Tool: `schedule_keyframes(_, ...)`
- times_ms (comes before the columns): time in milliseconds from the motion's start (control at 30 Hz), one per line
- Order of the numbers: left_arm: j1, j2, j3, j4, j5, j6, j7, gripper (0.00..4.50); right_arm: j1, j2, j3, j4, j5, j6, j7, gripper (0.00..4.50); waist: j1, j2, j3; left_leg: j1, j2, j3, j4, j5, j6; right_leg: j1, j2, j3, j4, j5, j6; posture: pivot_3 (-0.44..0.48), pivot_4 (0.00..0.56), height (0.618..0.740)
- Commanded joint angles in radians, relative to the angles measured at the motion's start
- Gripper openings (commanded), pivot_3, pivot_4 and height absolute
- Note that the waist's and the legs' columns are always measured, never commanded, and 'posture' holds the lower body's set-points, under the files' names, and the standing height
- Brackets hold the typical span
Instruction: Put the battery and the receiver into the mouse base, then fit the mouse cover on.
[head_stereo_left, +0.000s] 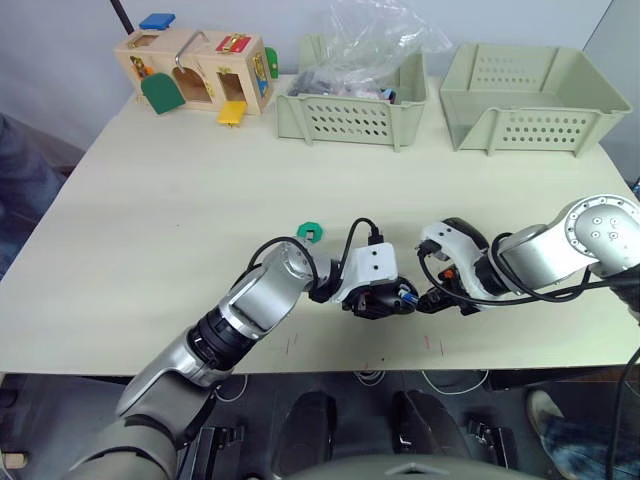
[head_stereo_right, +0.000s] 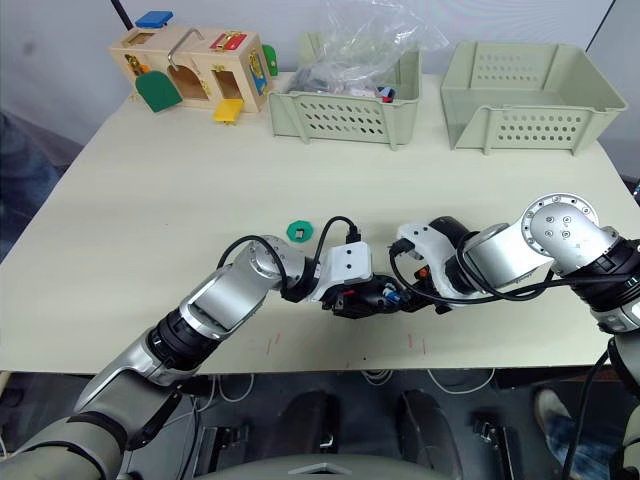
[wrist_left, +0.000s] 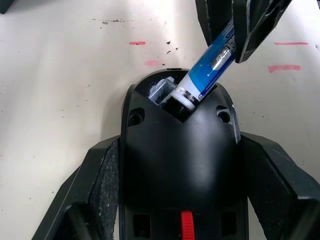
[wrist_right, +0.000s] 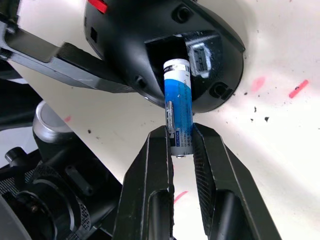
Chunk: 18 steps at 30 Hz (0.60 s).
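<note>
The black mouse base (wrist_left: 180, 165), with a red patch on its top, sits clamped between the two fingers of my left gripper (head_stereo_left: 378, 300) near the table's front edge. The blue-and-silver battery (wrist_right: 178, 105) is tilted, its silver end poking into the open compartment at the base's end. My right gripper (wrist_right: 180, 135) is shut on the battery's other end, just to the right of the base. The battery (head_stereo_left: 405, 297) shows as a blue speck between the two grippers. The receiver shows as a small silver-grey piece, and the black mouse cover is partly in view behind my right gripper.
A round green scalloped disc (head_stereo_left: 310, 233) lies just behind my left wrist. Two pale green baskets (head_stereo_left: 352, 118) (head_stereo_left: 530, 115) stand at the back, one holding a clear plastic bag. A wooden toy box (head_stereo_left: 195, 68) sits at the back left. Red marks (wrist_left: 285, 67) dot the tabletop.
</note>
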Motion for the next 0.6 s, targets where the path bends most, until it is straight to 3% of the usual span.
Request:
schedule_keyframes(33, 0.014, -0.01, -0.025, -0.005, 0.006, 0.005, 0.004, 2.9, -0.005, 0.018, 0.007, 0.018, 0.011, -0.004, -0.024, 0.04, 0.0, 0.0, 0.0, 0.0, 0.0, 0.0, 0.0, 0.0, 0.0, 0.0, 0.0, 0.0, 0.0, 0.0, 0.0, 0.0, 0.15, 0.74)
schedule_keyframes(300, 0.012, -0.012, -0.025, 0.002, 0.006, 0.003, 0.003, 2.9, -0.024, 0.075, 0.005, 0.053, -0.01, 0.02, -0.043, 0.04, 0.0, 0.0, 0.0, 0.0, 0.0, 0.0, 0.0, 0.0, 0.0, 0.0, 0.0, 0.0, 0.0, 0.0, 0.0, 0.0, 0.15, 0.74)
schedule_keyframes(333, 0.013, -0.013, -0.026, 0.002, 0.006, 0.003, 0.003, 2.9, -0.024, 0.074, 0.005, 0.047, -0.008, 0.02, -0.048, 1.19, 0.0, 0.0, 0.0, 0.0, 0.0, 0.0, 0.0, 0.0, 0.0, 0.0, 0.0, 0.0, 0.0, 0.0, 0.0, 0.0, 0.15, 0.74)
schedule_keyframes(367, 0.012, -0.013, -0.026, 0.003, 0.006, 0.004, 0.003, 2.9, -0.022, 0.071, 0.004, 0.042, -0.004, 0.02, -0.053, 1.35, 0.001, 0.0, 0.0, 0.0, 0.0, 0.0, 0.0, 0.0, 0.0, 0.0, 0.0, 0.0, 0.0, 0.0, 0.0, 0.0, 0.15, 0.74)
schedule_keyframes(500, 0.015, -0.013, -0.026, 0.002, 0.006, 0.005, 0.004, 2.9, 0.016, 0.029, -0.035, -0.003, 0.009, -0.003, -0.054, 3.19, 0.002, 0.0, 0.0, 0.0, 0.0, 0.0, 0.0, 0.0, 0.001, 0.0, 0.0, 0.0, 0.0, 0.0, 0.0, 0.0, 0.15, 0.74)
schedule_keyframes(600, 0.017, -0.015, -0.027, 0.002, 0.006, 0.006, 0.004, 2.9, 0.046, -0.021, -0.086, -0.076, -0.001, -0.023, -0.032, 3.19, 0.002, 0.0, 0.0, -0.002, 0.0, -0.001, 0.0, -0.001, 0.001, -0.001, -0.001, -0.001, -0.001, 0.0, 0.0, 0.0, 0.15, 0.74)
